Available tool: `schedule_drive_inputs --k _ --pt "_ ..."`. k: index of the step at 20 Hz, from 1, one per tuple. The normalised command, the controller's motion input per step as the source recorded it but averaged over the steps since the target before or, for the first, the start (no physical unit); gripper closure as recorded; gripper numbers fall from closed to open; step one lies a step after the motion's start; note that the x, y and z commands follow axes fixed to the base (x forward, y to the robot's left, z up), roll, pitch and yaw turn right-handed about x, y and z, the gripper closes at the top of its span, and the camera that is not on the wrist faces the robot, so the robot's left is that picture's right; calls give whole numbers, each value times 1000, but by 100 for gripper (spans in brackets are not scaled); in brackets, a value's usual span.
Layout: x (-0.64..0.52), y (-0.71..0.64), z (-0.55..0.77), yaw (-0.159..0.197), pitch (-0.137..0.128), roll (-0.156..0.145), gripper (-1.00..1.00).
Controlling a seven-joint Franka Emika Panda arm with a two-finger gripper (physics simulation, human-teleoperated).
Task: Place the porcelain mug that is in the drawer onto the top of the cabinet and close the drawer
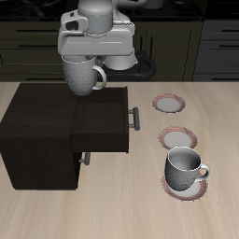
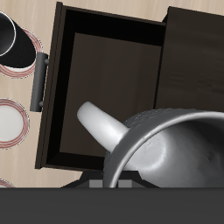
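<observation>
My gripper (image 1: 84,62) is shut on the porcelain mug (image 1: 82,76), a large speckled grey-white mug, and holds it in the air above the back edge of the cabinet (image 1: 35,117), beside the drawer (image 1: 103,119). The drawer stands pulled out, with its grey bar handle (image 1: 135,117) facing the saucers. In the wrist view the mug (image 2: 171,149) hangs close to the camera with its loop handle (image 2: 103,128) over the drawer (image 2: 105,87), which is open and empty. The cabinet's flat top (image 2: 197,61) lies beside it. My fingertips show at the bottom of that view.
A smaller grey mug (image 1: 184,168) stands on a reddish-rimmed saucer near the table's front edge; it also shows in the wrist view (image 2: 10,44). Two bare saucers (image 1: 170,103) (image 1: 175,138) lie beyond the drawer handle. A second, shut drawer has a handle (image 1: 86,157) lower on the cabinet.
</observation>
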Motion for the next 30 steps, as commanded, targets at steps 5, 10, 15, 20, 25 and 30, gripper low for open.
schedule_drive_inputs --k 5,10,15,20,25,30 --pt "-88 -220 205 -10 -29 -17 100" --pt "71 -470 91 -9 -14 -66 100" --pt "94 -397 26 -25 -7 -51 100" --pt "74 -193 -96 -30 13 -24 100" --pt "28 59 -145 -5 16 9 100" --pt "71 6 -195 -14 20 -9 100"
